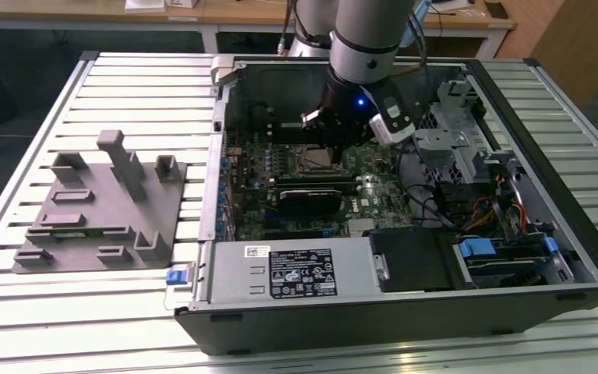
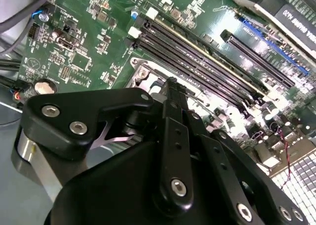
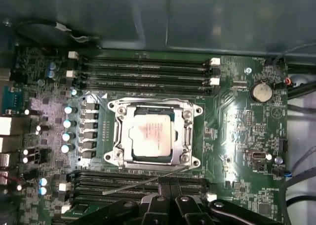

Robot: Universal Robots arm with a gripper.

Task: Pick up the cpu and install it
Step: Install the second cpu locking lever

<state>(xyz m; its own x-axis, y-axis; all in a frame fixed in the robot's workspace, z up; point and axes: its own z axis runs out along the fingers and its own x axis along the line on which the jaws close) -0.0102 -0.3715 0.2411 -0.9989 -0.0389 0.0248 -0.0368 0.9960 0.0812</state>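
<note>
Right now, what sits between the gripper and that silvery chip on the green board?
In the first wrist view, memory slots lie between the gripper and the cpu.

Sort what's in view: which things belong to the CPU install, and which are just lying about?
Job: pale silver square cpu, seated in the metal socket frame; black gripper above it.
Lying about: grey plastic fixture block; round coin battery; black memory slots.

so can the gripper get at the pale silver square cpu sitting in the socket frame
Probably yes. In the first wrist view the pale silver square cpu lies uncovered inside the metal socket frame, nothing over it, and the gripper hangs close by above the green motherboard.
</note>
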